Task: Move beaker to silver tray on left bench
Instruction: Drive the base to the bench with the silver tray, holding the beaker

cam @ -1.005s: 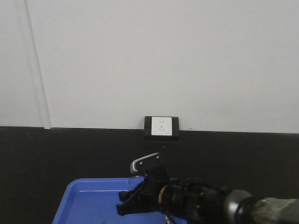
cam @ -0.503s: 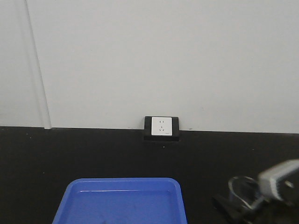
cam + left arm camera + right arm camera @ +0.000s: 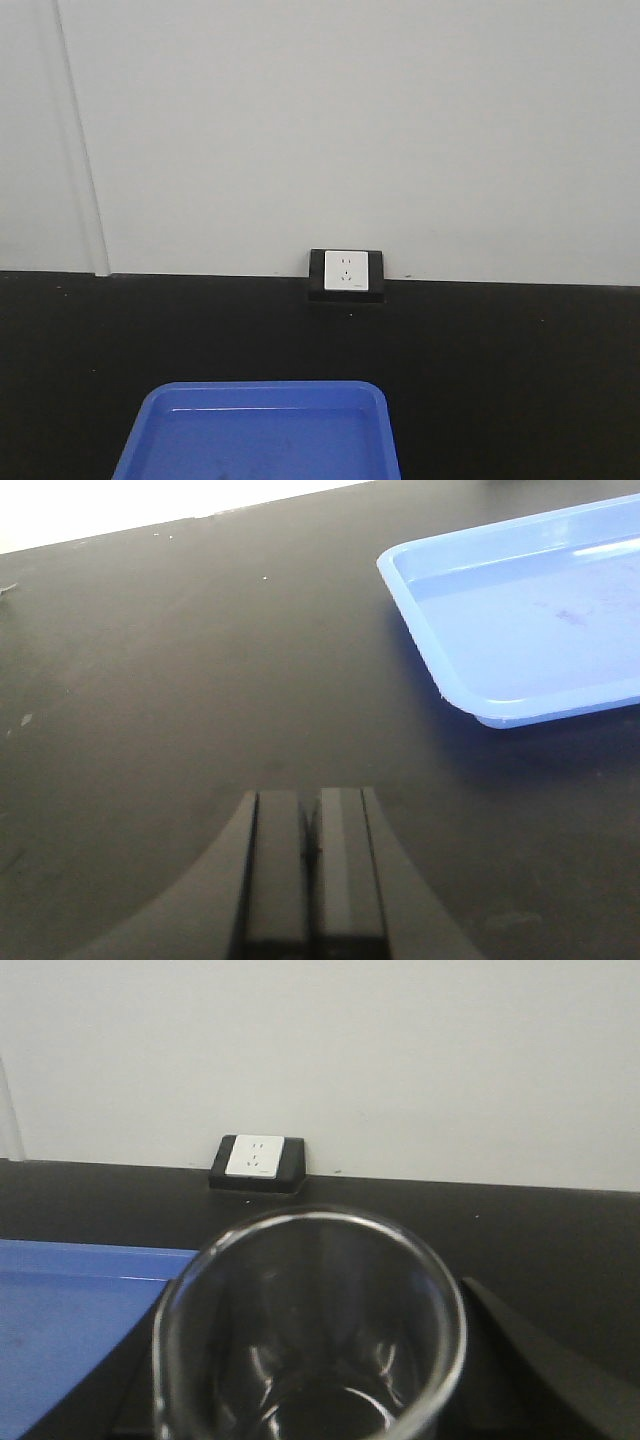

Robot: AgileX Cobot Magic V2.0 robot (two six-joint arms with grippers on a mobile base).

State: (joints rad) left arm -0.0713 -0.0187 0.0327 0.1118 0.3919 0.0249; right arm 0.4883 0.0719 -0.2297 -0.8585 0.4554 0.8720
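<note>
The beaker (image 3: 305, 1330), clear glass and empty, fills the lower middle of the right wrist view. My right gripper (image 3: 310, 1405) is shut on it, and a dark finger (image 3: 535, 1365) shows on each side of it. The beaker hangs above the black counter (image 3: 540, 1230), just right of the blue tray. My left gripper (image 3: 311, 802) is shut with nothing in it, low over the black counter top (image 3: 150, 680). The silver tray is out of view. Neither gripper shows in the front view.
A blue plastic tray (image 3: 260, 435) lies on the black counter near the wall; its rim (image 3: 440, 680) is to the right of my left gripper, and its edge (image 3: 60, 1260) is left of the beaker. A white socket (image 3: 345, 272) sits at the wall's foot.
In the front view, my right arm with the beaker went from over the blue tray to the right and out of the picture.
</note>
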